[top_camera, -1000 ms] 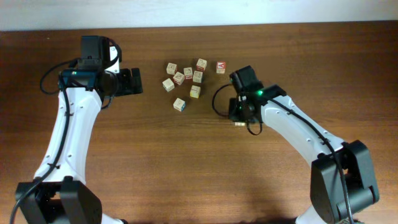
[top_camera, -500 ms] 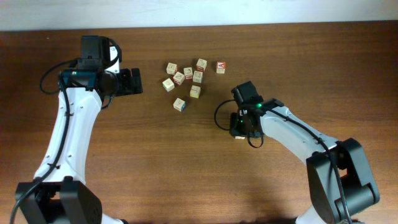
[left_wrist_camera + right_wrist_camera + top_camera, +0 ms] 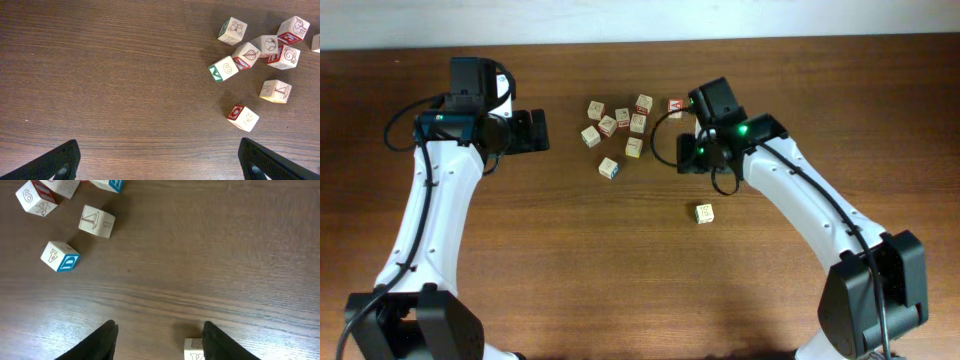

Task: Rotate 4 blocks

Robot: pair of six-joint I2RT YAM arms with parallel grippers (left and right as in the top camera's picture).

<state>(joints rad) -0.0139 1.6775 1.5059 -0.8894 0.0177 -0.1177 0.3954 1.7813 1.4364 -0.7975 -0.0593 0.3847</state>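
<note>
Several pale letter blocks lie in a loose cluster (image 3: 623, 125) at the back middle of the table. A block with a red face (image 3: 675, 107) sits at the cluster's right end. A block with blue-green marks (image 3: 608, 168) is nearest the front and shows a blue "D" (image 3: 60, 256) in the right wrist view. One block (image 3: 705, 213) lies alone on the wood, in front of the cluster. My right gripper (image 3: 690, 157) hovers behind that lone block, open and holding nothing. The lone block (image 3: 192, 350) shows by the right finger (image 3: 220, 341). My left gripper (image 3: 542, 130) stands wide open left of the cluster.
The left wrist view has the cluster (image 3: 260, 50) at its upper right, and bare wood between the left gripper (image 3: 160, 161) and the blocks. A block with a sailboat print (image 3: 96, 221) lies beyond the right gripper (image 3: 160, 332). A pale wall runs along the table's far edge.
The right gripper has opened and left a block on the table in front of the cluster. It has then drawn back toward the cluster. The left arm has not moved.
</note>
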